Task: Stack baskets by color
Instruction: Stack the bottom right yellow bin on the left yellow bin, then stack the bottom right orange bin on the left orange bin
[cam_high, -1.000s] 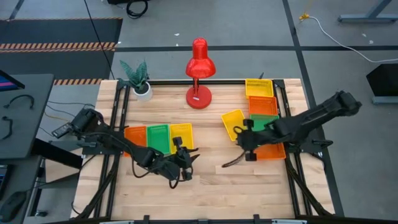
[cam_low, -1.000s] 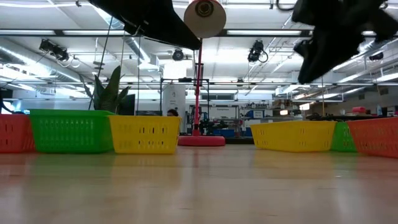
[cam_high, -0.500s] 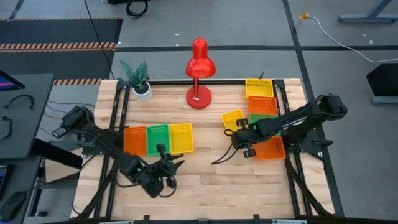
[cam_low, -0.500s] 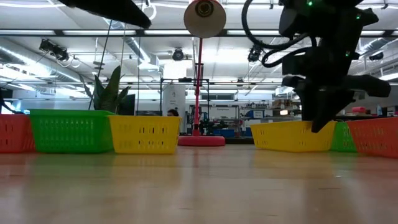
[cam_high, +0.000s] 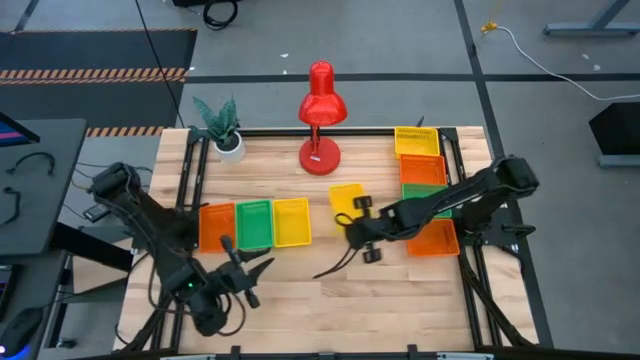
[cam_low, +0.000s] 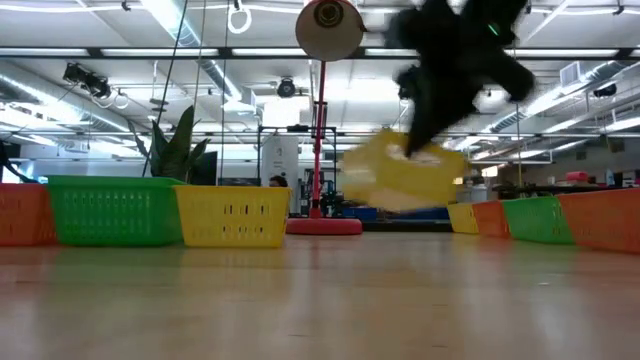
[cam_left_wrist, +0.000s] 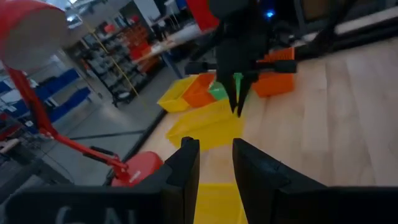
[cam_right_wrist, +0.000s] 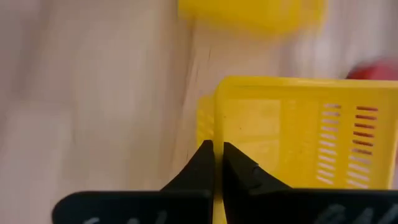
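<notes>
Right gripper (cam_high: 357, 212) has snapped its jaws shut on the rim of the yellow basket (cam_high: 347, 199), and it's up off the desk (cam_high: 400, 290) now, carried toward the middle from where it sat by the right-hand pile a second ago! The basket hangs tilted in mid-air. Left gripper (cam_high: 243, 275) has pulled back to the near-left edge, jaws partly apart, empty.

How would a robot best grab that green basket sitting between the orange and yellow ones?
Probably from above, pinching one short end wall of the green basket. It sits upright and open-topped, with the orange basket and yellow basket against its long sides.
</notes>
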